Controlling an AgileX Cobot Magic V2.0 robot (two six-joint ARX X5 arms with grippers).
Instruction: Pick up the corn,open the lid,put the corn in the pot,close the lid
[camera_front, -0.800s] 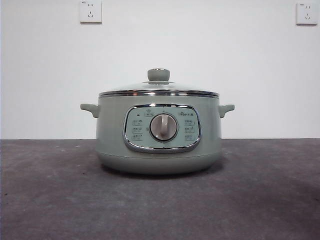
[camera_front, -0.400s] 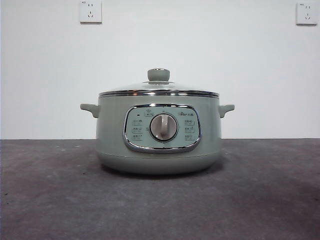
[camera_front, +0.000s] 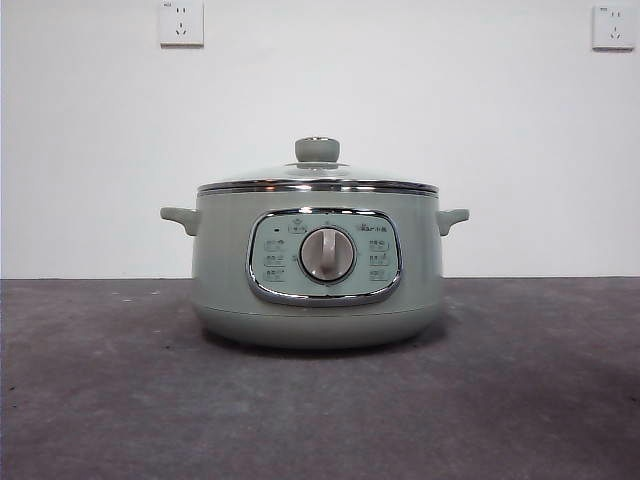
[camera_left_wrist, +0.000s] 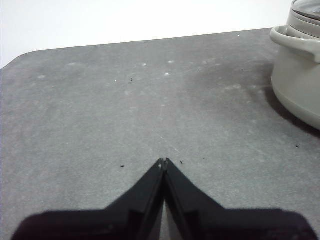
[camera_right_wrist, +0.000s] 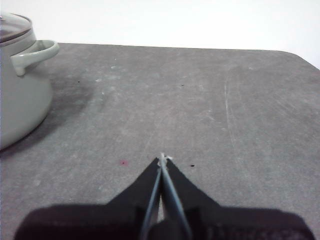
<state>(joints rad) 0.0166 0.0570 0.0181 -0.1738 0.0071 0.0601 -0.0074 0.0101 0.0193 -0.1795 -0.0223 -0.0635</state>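
A: The pot (camera_front: 317, 270) sits mid-counter (camera_front: 320, 400), the lid (camera_front: 317, 180) on it.
B: The left gripper (camera_left_wrist: 163, 161) and right gripper (camera_right_wrist: 162, 158) (jaws pressed together, holding nothing) wait over bare counter either side.

We see a smooth, satin sage-green pot (camera_front: 317, 275) with a shiny chrome-framed panel, a clear glass lid (camera_front: 317, 178) with a polished chrome rim, and a matt, scuffed grey tabletop (camera_front: 100, 400).
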